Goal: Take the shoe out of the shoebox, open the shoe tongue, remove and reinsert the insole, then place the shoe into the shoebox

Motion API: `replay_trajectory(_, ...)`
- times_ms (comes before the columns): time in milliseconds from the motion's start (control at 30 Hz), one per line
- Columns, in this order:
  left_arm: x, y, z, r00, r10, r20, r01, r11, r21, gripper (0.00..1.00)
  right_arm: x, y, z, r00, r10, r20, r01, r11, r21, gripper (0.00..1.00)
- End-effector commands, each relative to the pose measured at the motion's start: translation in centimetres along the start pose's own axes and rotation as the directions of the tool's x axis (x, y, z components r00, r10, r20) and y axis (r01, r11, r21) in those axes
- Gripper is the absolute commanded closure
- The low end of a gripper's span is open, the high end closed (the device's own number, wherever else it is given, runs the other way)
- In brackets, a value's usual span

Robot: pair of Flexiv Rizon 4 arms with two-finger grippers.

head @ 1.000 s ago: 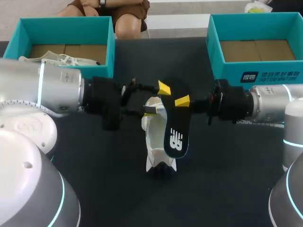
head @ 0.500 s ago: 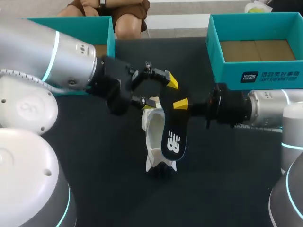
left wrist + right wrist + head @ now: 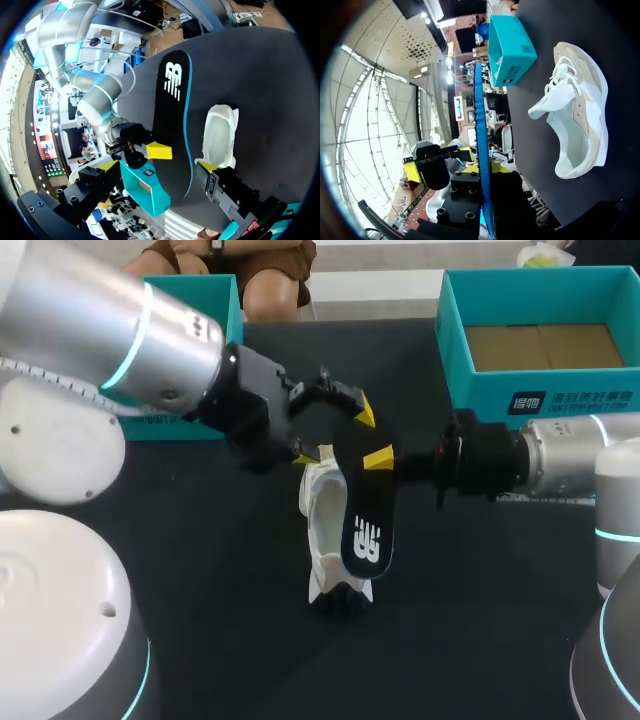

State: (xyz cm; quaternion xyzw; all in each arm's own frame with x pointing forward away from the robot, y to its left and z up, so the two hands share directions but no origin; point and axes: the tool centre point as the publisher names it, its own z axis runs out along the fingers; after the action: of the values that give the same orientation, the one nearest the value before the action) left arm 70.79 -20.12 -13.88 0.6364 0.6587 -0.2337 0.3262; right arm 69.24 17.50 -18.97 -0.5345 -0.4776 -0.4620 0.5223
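Left arm [image 3: 150,350] higher, jaws apart astride insole [image 3: 365,510]; right jaws clamped on it, partly hidden.

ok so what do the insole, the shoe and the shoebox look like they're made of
Insole: likely foam under a smooth matte black top with a white printed logo; its thin blue edge suggests a second layer.
Shoe: white and beige matte upper, probably synthetic leather or textile, with cloth laces.
Shoebox: cardboard, teal outside, bare brown on the floor inside.
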Motion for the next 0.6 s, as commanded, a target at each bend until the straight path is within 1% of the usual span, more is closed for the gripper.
replay_trajectory(33,-1.6,1.4,0.0,0.974,0.002,-0.224,0.01,0.998,0.055,0.0,0.5,-0.2,0.1,1.0,-0.002,0.015,0.002,1.0,-0.005,1.0)
replay_trajectory(67,-1.7,1.4,0.0,0.973,0.007,-0.23,0.003,0.999,0.045,0.0,0.6,-0.2,0.2,1.0,-0.003,0.016,0.003,1.0,-0.005,1.0)
replay_trajectory(133,-1.8,1.4,-0.1,0.959,0.012,-0.283,0.005,0.998,0.058,0.0,0.5,-0.1,0.3,1.0,-0.004,0.017,0.004,1.0,-0.003,1.0)
replay_trajectory(233,-2.0,1.3,-0.1,0.945,0.021,-0.325,-0.002,0.998,0.057,0.0,0.4,0.1,0.4,1.0,0.001,0.02,-0.001,1.0,0.007,1.0)
replay_trajectory(367,-2.2,1.2,0.1,0.915,0.014,-0.403,0.02,0.997,0.08,0.0,0.4,0.3,0.4,1.0,0.0,0.022,-0.001,1.0,0.014,1.0)
replay_trajectory(600,-1.9,1.5,1.0,0.837,-0.01,-0.547,0.053,0.997,0.064,0.0,0.5,0.5,0.4,0.999,0.011,0.047,-0.012,0.999,0.032,1.0)
